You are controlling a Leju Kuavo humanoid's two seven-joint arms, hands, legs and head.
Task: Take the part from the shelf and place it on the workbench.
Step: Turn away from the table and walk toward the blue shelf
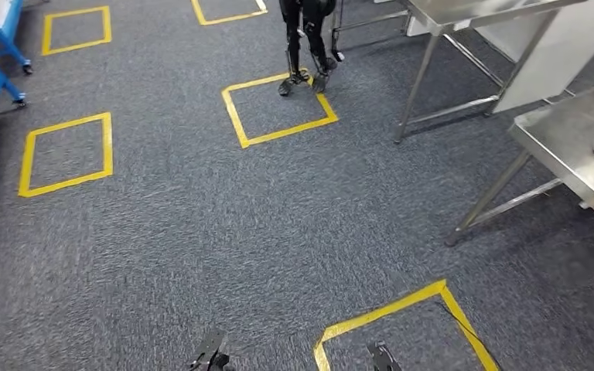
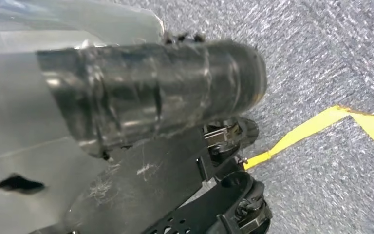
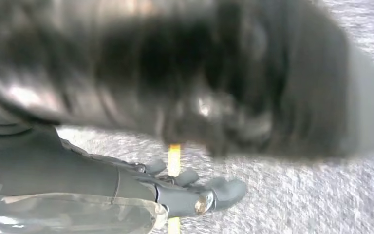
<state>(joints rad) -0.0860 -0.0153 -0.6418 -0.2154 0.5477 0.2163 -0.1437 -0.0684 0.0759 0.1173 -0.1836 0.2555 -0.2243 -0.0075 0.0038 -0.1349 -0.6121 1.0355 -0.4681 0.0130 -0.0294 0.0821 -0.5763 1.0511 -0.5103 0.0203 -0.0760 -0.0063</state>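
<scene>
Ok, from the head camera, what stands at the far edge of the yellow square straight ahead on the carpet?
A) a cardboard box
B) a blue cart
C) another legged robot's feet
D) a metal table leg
C: dark robot legs and feet stand on the far edge of the yellow taped square.

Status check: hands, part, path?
Left robot hand, right robot hand: grip unreadable, blurred. Part: cannot tell. Steel workbench ahead-right; another robot's legs beyond.

Robot lab, grey carpet [image 1: 201, 232], yellow taped squares [image 1: 278, 108], steel workbenches [image 1: 564, 147]
</scene>
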